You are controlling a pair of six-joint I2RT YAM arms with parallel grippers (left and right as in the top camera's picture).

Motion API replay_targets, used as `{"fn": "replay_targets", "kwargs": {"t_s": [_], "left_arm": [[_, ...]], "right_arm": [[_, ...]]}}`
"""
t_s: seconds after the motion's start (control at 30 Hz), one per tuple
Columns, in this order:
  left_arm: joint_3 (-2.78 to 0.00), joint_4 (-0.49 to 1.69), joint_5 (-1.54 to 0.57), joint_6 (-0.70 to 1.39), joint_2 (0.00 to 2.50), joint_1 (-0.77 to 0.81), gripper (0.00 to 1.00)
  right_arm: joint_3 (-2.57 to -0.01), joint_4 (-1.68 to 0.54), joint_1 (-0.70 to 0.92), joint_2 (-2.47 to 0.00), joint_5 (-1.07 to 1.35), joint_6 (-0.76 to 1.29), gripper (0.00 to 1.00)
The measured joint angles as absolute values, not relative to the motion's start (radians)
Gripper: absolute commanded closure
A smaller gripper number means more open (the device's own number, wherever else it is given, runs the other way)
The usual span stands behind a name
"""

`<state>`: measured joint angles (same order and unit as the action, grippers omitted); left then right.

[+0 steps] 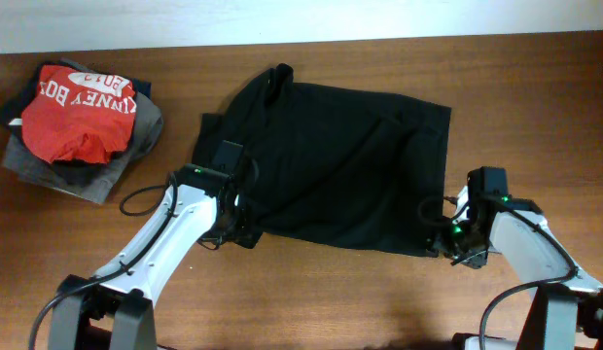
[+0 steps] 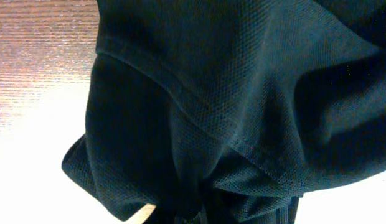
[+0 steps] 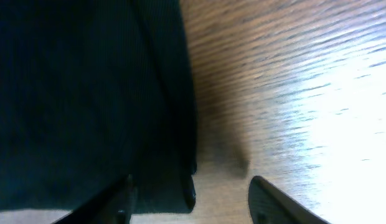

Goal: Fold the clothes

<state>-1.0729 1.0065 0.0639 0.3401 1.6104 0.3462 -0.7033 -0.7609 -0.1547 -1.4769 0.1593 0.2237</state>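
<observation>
One brown wooden table (image 1: 535,68) fills the overhead view, with a pale band beyond its far edge. Across the middle lies the black top (image 1: 340,165), spread wide and creased, with one part reaching toward the far left. At the far left, well apart from it, a red T-shirt (image 1: 78,112) sits on a grey garment (image 1: 49,170).

From the near edge the left arm (image 1: 165,238) slants up to the top's near-left edge, its gripper (image 1: 235,228) on the fabric there. Its wrist view shows mostly bunched black cloth, so whether the jaws grip I cannot tell.

The right arm (image 1: 525,243) bends in from the near right, with its gripper (image 3: 193,202) low at the top's near-right corner. Its fingers (image 3: 268,199) stand apart. The hem corner lies between them, beside one finger, with bare wood by the other.
</observation>
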Motion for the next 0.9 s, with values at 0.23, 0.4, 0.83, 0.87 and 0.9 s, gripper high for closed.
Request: {"fn": "replay_targets", "kwargs": {"t_s": [0.23, 0.4, 0.83, 0.87, 0.9], "left_arm": [[-1.073, 1.007, 0.064, 0.34, 1.61, 0.346, 0.8], [-1.073, 1.007, 0.078, 0.34, 1.61, 0.346, 0.69], [-1.073, 1.037, 0.073, 0.34, 1.61, 0.346, 0.69], [-1.073, 1.044, 0.054, 0.34, 1.61, 0.346, 0.7], [-1.073, 1.055, 0.035, 0.34, 1.61, 0.346, 0.7]], "right_arm": [[-0.669, -0.702, -0.109, -1.476, 0.166, 0.263, 0.95], [-0.67, -0.718, -0.116, -1.473, 0.178, 0.278, 0.96], [-0.82, -0.946, -0.288, -1.43, 0.178, 0.23, 0.96], [-0.824, -0.945, -0.296, -1.427, 0.178, 0.227, 0.96], [-0.826, -0.944, -0.302, -1.427, 0.178, 0.219, 0.96]]}}
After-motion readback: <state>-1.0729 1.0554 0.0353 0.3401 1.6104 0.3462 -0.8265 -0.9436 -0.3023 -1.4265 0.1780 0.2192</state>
